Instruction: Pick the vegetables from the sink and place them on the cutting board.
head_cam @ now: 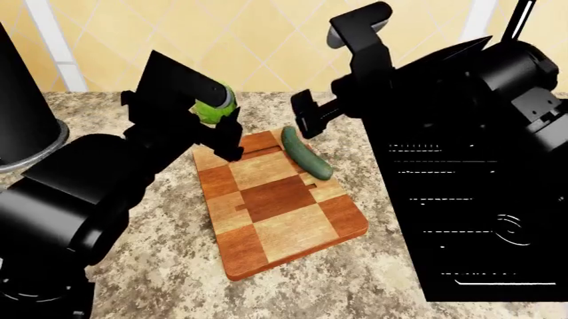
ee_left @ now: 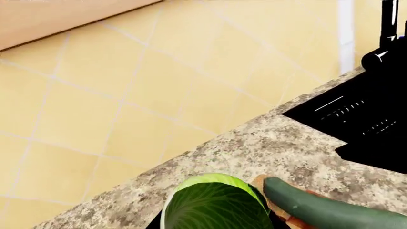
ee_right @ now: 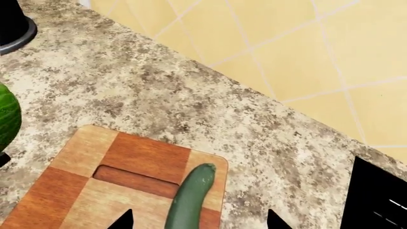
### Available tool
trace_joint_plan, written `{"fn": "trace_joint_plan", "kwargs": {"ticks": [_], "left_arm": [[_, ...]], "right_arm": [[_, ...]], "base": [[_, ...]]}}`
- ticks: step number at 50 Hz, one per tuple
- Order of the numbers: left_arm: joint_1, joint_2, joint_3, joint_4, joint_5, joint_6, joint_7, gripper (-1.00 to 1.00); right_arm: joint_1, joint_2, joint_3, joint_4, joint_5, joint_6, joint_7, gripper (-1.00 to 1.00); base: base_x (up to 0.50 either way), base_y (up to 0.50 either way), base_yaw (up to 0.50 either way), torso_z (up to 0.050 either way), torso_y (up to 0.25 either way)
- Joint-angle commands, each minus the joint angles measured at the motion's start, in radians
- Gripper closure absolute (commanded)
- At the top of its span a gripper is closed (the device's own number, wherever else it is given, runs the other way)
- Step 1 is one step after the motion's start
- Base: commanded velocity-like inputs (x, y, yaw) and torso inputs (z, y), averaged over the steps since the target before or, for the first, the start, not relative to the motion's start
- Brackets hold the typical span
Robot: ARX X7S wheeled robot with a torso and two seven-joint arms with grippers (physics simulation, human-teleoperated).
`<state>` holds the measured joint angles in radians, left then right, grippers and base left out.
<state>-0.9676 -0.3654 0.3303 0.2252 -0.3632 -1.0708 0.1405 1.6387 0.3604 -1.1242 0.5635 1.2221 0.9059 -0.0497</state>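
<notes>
Greens on a checkered board, amid black and speckled stone

The cutting board (head_cam: 279,216) is a checker of light tan and reddish-brown squares. The cucumber (head_cam: 306,161) is dark green; the cabbage (head_cam: 210,108) is light green, darker and veined on its near face in the left wrist view. The desk (head_cam: 169,266) is mottled beige, grey and brown granite. The sink (head_cam: 470,219) is glossy black with thin white highlights. The wall tiles (head_cam: 257,33) are pale yellow with lighter grout. Both arms are black.

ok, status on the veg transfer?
Left gripper shut on cabbage, above cutting board. Right gripper open. Cucumber on board. Nothing blocking.
</notes>
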Motion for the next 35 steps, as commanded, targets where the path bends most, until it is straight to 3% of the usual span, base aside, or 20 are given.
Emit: {"fn": "trace_joint_plan", "kwargs": {"ticks": [1, 17, 35], "left_arm": [[0.056, -0.016, 0.007, 0.028, -0.035, -0.026, 0.008, 1.00], [0.088, -0.012, 0.039, 0.025, -0.052, -0.029, 0.024, 1.00], [0.047, 0.036, 0.057, -0.118, -0.075, -0.025, 0.065, 1.00]], "right_arm": [[0.011, 0.016, 0.015, -0.024, 0.010, 0.004, 0.026, -1.00], [0.011, 0.014, 0.017, -0.019, 0.008, 0.002, 0.034, -1.00], [0.006, 0.012, 0.015, -0.014, 0.005, -0.001, 0.030, -1.00]], "base": [[0.00, 0.00, 0.00, 0.000, 0.000], [0.00, 0.00, 0.00, 0.000, 0.000], [0.00, 0.00, 0.00, 0.000, 0.001]]}}
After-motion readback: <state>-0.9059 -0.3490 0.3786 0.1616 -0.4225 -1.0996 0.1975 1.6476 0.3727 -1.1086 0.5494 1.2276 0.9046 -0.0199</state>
